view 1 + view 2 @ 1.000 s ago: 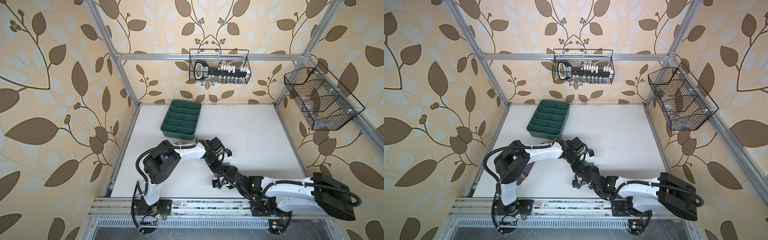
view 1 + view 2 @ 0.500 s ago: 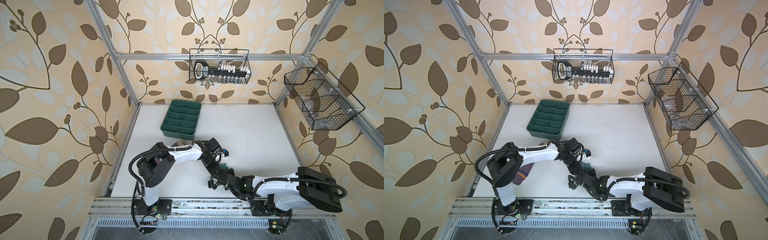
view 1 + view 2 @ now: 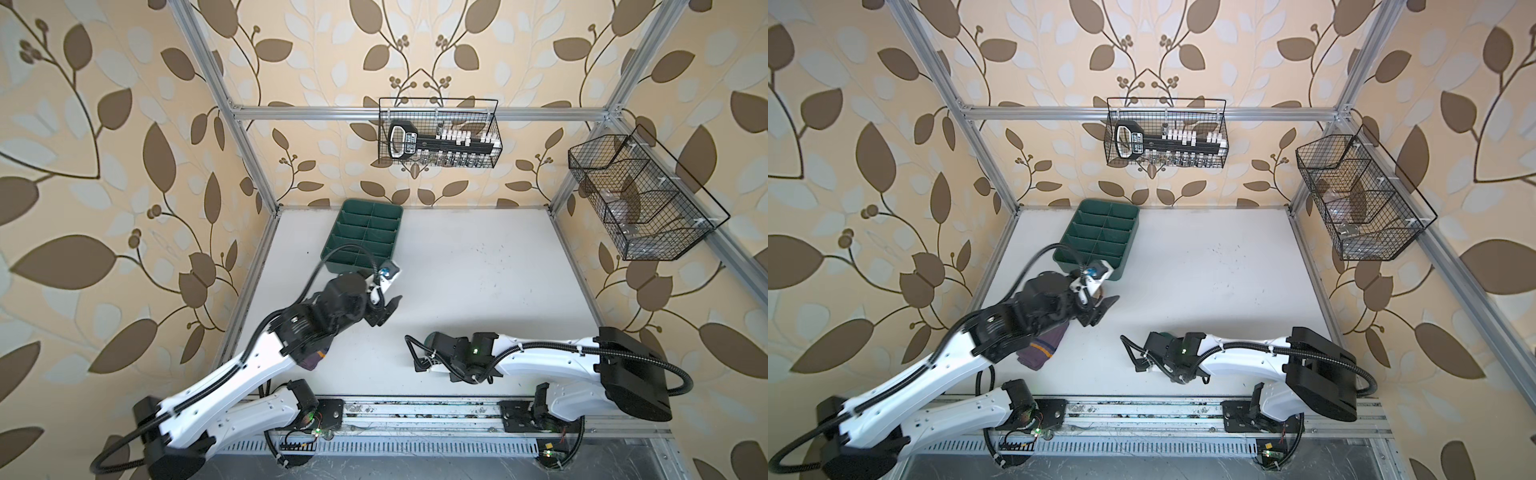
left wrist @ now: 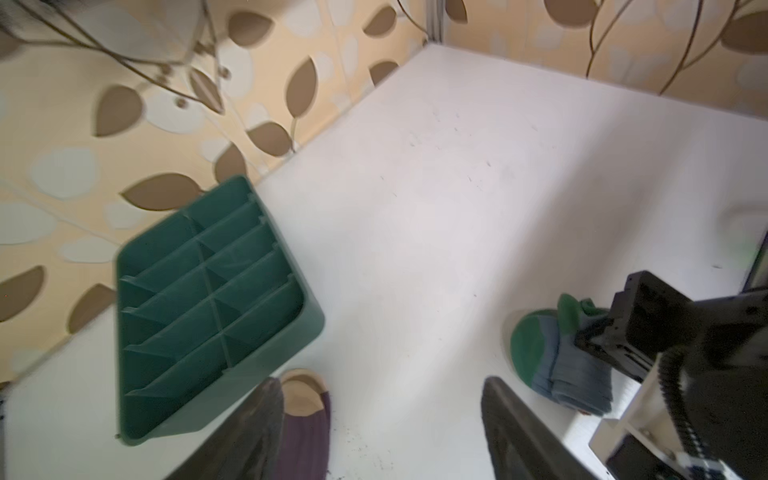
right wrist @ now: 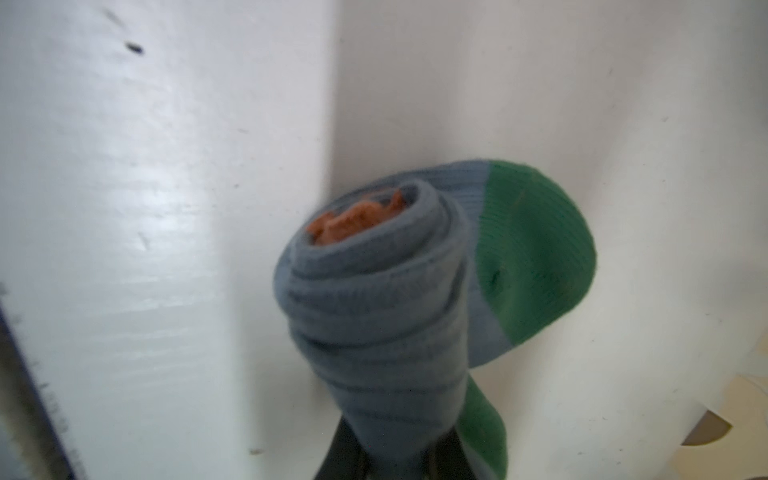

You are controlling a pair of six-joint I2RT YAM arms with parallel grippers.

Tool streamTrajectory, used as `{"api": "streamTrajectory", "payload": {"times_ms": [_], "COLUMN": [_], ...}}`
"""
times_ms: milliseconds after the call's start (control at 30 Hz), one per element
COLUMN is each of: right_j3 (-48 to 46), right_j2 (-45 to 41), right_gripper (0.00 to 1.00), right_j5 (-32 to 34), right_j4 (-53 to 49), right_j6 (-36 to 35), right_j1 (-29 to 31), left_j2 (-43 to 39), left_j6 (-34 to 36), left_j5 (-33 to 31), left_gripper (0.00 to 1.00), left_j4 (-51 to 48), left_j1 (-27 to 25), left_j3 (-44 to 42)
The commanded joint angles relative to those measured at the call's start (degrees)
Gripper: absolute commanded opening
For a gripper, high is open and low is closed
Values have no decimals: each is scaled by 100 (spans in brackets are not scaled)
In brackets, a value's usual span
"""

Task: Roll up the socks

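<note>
The light blue sock point(image 5: 374, 291) is wound into a roll with its orange cuff at the core and its green toe hanging loose. My right gripper point(image 5: 390, 457) is shut on the roll's end, just above the table near the front; the left wrist view shows the same roll point(image 4: 552, 357) in its black fingers. In a top view only a bit of green point(image 3: 1165, 334) shows at that wrist. The purple sock point(image 4: 307, 432) lies flat beside the tray, beige toe first, and mostly under my left arm point(image 3: 1040, 351). My left gripper point(image 3: 384, 311) is open and empty above it.
A green divided tray point(image 3: 398, 232) stands at the back left of the white table, close to my left gripper. Two wire baskets hang on the walls, one at the back point(image 3: 438, 137) and one on the right point(image 3: 640, 199). An aluminium rail runs along the front edge.
The two grippers were together at the table's middle. My left gripper has opened and drawn back toward the tray. My right gripper has shut on the blue roll.
</note>
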Motion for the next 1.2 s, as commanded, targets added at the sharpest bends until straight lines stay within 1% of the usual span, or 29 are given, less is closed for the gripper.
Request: {"api": "streamTrajectory", "payload": {"times_ms": [0, 33, 67, 133, 167, 200, 267, 333, 400, 533, 700, 767, 800, 867, 933, 1033, 1100, 1167], "right_j3": [532, 765, 927, 1355, 1526, 1736, 2093, 2409, 2674, 3029, 3179, 3213, 3237, 3243, 3215, 3147, 3090, 3037], "right_j2": [625, 828, 994, 1511, 1718, 2003, 2398, 2714, 2949, 3199, 3412, 3486, 3518, 3558, 3583, 3629, 3621, 3597], "right_gripper": [0, 1, 2, 2, 2, 2, 3, 4, 5, 6, 8, 8, 8, 8, 8, 8, 8, 8], "right_j5": [-1467, -1757, -1930, -2289, -2347, -2389, -2473, -2540, -2611, -2637, -2835, -2928, -2963, -3032, -3076, -3121, -3164, -3230], "right_j4": [-1281, -1454, -1586, -1899, -2002, -2128, -2271, -2340, -2371, -2386, -2284, -2262, -2250, -2220, -2167, -2145, -2117, -2065], "right_j6": [239, 255, 251, 246, 268, 266, 219, 113, 15, -250, -574, -659, -687, -732, -760, -756, -753, -755], "right_j1": [-148, -223, -282, -458, -534, -620, -765, -893, -997, -1110, -1402, -1490, -1521, -1567, -1611, -1645, -1647, -1647], "left_j2": [-356, -368, -303, 39, 219, 396, 699, 1009, 1297, 1781, 2547, 2981, 3252, 3766, 4135, 4484, 4595, 4670], "left_j6": [930, 1170, 1253, 1312, 1365, 1385, 1460, 1481, 1508, 1436, 896, 454, 268, -19, -173, -283, -328, -322], "left_j5": [1039, 1752, 2135, 2463, 2447, 2240, 1640, 820, 169, -917, -2017, -2435, -2470, -2405, -2280, -2500, -2763, -2834], "left_gripper": [84, 89, 91, 87, 85, 83, 83, 82, 80, 76, 73, 72, 69, 68, 67, 67, 67, 68], "left_j4": [-1228, -1595, -1849, -2355, -2535, -2636, -2673, -2482, -2190, -1373, -202, 49, 156, 385, 627, 1141, 1460, 1713], "left_j1": [-18, -18, -26, -88, -160, -325, -859, -1537, -2014, -2634, -3401, -3576, -3594, -3612, -3612, -3612, -3612, -3595], "left_j3": [265, 387, 498, 755, 836, 869, 832, 677, 458, -58, -607, -602, -561, -495, -459, -529, -607, -701]}}
